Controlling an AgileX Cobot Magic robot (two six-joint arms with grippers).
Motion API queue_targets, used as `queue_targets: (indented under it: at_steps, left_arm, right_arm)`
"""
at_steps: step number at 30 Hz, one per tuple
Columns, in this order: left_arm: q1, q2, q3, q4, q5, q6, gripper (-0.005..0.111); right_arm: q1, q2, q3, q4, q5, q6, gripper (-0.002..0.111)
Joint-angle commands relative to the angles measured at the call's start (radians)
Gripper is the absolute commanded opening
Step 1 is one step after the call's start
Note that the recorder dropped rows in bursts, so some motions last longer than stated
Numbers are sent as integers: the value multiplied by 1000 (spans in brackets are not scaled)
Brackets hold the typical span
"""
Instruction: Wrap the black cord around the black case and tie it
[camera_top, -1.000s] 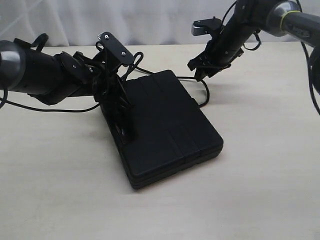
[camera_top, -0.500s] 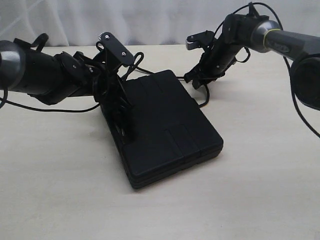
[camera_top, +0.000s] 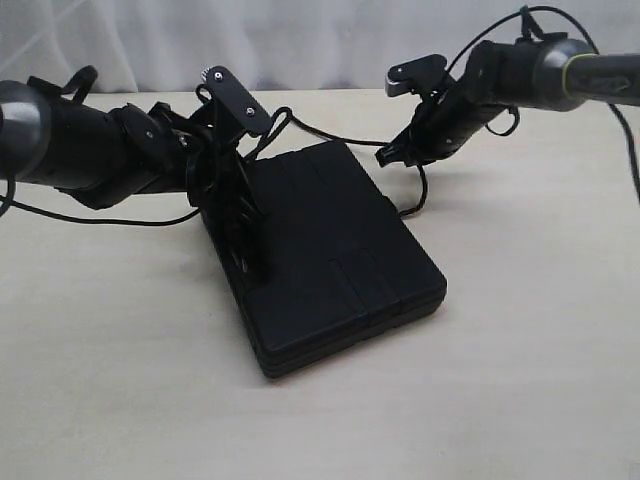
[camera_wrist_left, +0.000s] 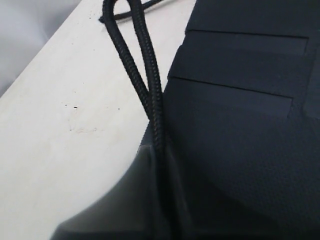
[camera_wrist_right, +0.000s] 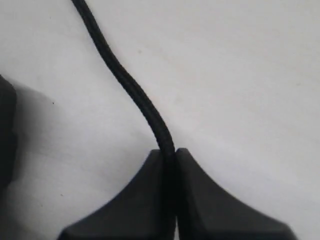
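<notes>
The black case (camera_top: 330, 255) lies flat in the middle of the table. My left gripper (camera_top: 248, 170) sits at the case's far left edge, shut on a doubled loop of the black cord (camera_wrist_left: 145, 75) beside the case (camera_wrist_left: 240, 125). From there the cord (camera_top: 335, 135) runs raised past the case's far corner to my right gripper (camera_top: 395, 155), which is shut on a single strand (camera_wrist_right: 130, 85) just above the table. Beyond the right gripper (camera_wrist_right: 175, 152) the cord drops in a curve to the table beside the case.
The pale table (camera_top: 520, 380) stretches out in front of and to the right of the case. A white curtain (camera_top: 320, 40) closes off the back. A thin black robot cable (camera_top: 100, 217) hangs in the air under my left arm.
My right gripper dipped to the cord behind the case, shut on it and lifted it. That strand now hangs off the table between the grippers. The left arm and case have not moved.
</notes>
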Motion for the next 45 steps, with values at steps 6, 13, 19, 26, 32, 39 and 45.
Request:
queue_targets:
  at_steps: [6, 13, 19, 26, 32, 39, 45]
  left_arm:
    - [-16, -3, -79, 8, 166, 33, 0]
    - [-36, -3, -79, -9, 114, 67, 0]
    - [-36, -3, -79, -11, 90, 41, 0]
    - [-36, -3, -79, 21, 102, 18, 0]
    - [-36, -3, -79, 60, 101, 22, 0]
    - [-36, -3, -79, 51, -1, -44, 0]
    - [-36, -3, -79, 51, -13, -44, 0]
  right_arm:
    - [0, -348, 617, -5, -607, -74, 4]
    - [0, -422, 827, 5, -815, -132, 4]
    - [0, -484, 957, -10, -905, -128, 4]
    - [0, -490, 1035, -221, -1022, -14, 4]
    - [0, -510, 1055, -288, -1076, 4, 4]
    - [0, -510, 1057, -483, -1059, 82, 4]
    - [0, -510, 1057, -497, -1060, 84, 4]
